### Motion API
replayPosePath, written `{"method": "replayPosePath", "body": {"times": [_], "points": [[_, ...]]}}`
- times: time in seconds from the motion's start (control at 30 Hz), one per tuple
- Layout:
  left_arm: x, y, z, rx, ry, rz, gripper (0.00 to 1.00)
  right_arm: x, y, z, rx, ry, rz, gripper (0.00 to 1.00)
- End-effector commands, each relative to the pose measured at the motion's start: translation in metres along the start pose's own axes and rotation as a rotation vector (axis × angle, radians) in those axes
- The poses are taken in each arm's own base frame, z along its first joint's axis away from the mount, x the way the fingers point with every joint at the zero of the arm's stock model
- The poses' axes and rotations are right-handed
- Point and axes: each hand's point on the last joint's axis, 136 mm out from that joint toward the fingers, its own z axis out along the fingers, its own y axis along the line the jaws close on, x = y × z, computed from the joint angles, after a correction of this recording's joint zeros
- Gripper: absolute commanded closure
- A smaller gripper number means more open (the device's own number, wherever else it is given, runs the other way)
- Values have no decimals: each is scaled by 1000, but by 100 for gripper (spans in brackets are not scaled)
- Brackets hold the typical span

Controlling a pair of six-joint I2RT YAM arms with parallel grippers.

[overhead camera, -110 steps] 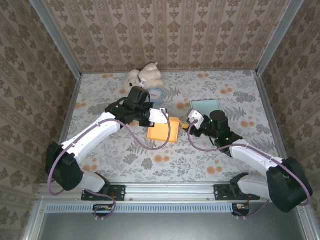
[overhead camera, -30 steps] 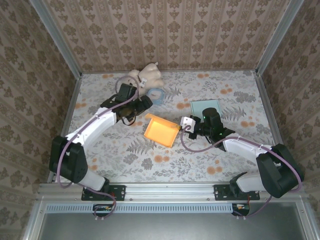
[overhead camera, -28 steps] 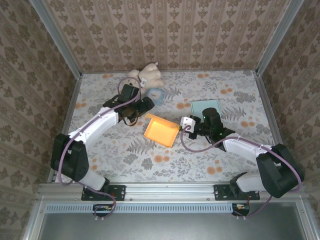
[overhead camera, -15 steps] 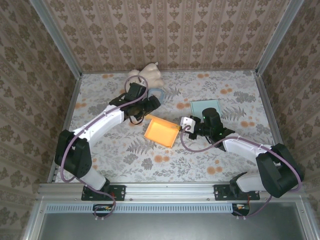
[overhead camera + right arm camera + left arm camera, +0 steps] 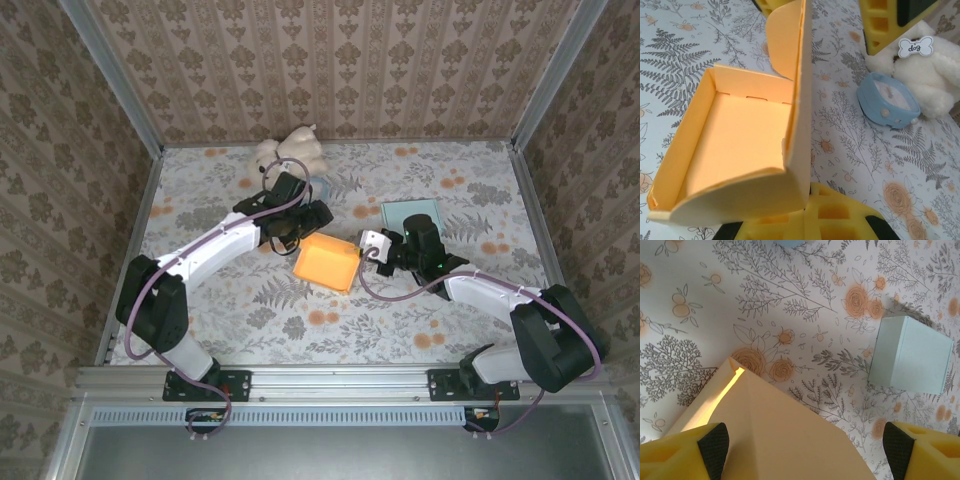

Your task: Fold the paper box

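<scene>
Paper box (image 5: 327,262), seemingly pinched by right fingers (image 5: 812,222)

The paper box (image 5: 775,440) runs off the bottom edge.

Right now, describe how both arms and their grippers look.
The left arm and right arm have white links, black joints and a loose purplish cable each. The fingers are yellow, cut with square holes, with black pads.
</scene>
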Motion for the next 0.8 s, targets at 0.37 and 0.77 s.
{"method": "replayPosePath", "body": {"times": [0.37, 0.77], "points": [[39, 6, 18, -66, -4, 34, 28, -1, 6, 6, -17, 23, -22, 97], [45, 56, 27, -185, -48, 36, 31, 23, -3, 3, 69, 159, 16, 63]]}}
